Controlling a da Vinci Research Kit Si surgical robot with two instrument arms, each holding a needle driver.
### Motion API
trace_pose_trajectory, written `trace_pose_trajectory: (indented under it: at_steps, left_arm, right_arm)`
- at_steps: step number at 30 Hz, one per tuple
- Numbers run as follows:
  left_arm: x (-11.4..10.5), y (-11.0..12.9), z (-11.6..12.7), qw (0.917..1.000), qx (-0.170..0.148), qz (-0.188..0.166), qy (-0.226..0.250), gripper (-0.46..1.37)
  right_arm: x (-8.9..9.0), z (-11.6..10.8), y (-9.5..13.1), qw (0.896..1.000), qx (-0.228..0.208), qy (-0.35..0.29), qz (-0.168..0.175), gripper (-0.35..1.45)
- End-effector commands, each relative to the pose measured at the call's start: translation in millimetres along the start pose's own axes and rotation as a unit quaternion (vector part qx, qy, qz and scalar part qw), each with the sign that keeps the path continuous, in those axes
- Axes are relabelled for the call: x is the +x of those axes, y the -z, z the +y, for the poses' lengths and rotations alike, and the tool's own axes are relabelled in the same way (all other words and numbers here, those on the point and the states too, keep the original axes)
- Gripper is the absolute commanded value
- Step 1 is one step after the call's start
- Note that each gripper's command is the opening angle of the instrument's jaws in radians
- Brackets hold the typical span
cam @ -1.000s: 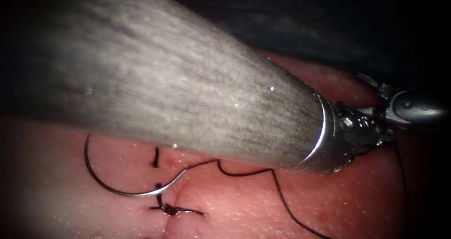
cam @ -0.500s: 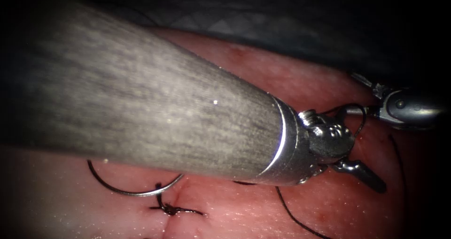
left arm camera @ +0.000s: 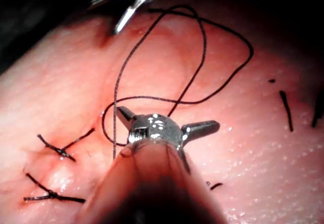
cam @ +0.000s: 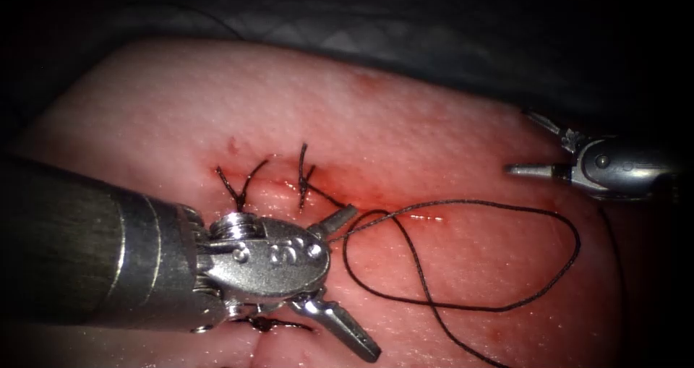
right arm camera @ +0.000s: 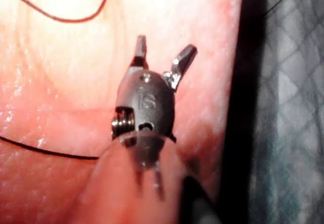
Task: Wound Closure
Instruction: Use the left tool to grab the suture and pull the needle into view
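Observation:
The tissue (cam: 434,122) carries two tied stitches (cam: 242,184) across the cut (cam: 405,203), seen also as stitches (left arm camera: 61,149). My left tool (cam: 365,281) comes in from the lower left with jaws spread wide and nothing in them, the same for the left tool (left arm camera: 168,117). The thread (cam: 506,306) lies in a big loose loop on the tissue and passes by the upper jaw. My right tool (cam: 519,141) hovers at the right edge, open and empty, as does the right tool (right arm camera: 165,44). The left shaft covers the spot where the needle lay.
A third knot (cam: 267,325) peeks out under the left tool. Red fluid (cam: 376,194) wets the cut line. Dark cloth (right arm camera: 283,107) borders the tissue's far and right edges. Thread (right arm camera: 61,16) curls beyond the right jaws.
The left shaft has drawn back toward the lower left, uncovering the cut and stitches and covering the needle. Its jaws now stand wide open. The thread loop lies spread out.

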Motion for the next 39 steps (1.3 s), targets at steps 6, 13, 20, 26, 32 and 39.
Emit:
trace_pose_trajectory:
  at_steps: [6, 13, 20, 26, 32, 39]
  left_arm:
    - [-1.8, 5.0, -1.0, 0.9992, 0.023, 0.022, -0.026, 1.25]
    - [-1.7, 11.2, -3.6, 0.9914, 0.062, 0.079, -0.084, 1.08]
    - [-1.1, 13.1, -5.1, 0.9824, 0.077, 0.098, -0.139, 1.00]
    - [-1.0, 11.9, -5.6, 0.9725, 0.084, 0.113, -0.186, 0.60]
    - [-0.6, 11.8, -6.1, 0.9698, 0.087, 0.111, -0.199, 0.62]
    - [-1.1, 11.5, -5.9, 0.9693, 0.089, 0.111, -0.201, 0.65]
  right_arm:
    - [2.3, 1.5, -1.5, 1.000, 0.018, 0.003, 0.008, 1.10]
    - [4.8, 1.0, -3.6, 0.998, 0.051, 0.001, 0.031, 1.10]
    - [6.8, -0.7, -3.8, 0.996, 0.078, -0.006, 0.048, 1.07]
    - [7.2, -2.1, -3.0, 0.995, 0.084, -0.003, 0.053, 1.06]
    - [6.9, -3.1, -2.6, 0.991, 0.110, 0.006, 0.070, 1.07]
    - [7.1, -3.8, -2.4, 0.989, 0.123, 0.013, 0.080, 1.06]
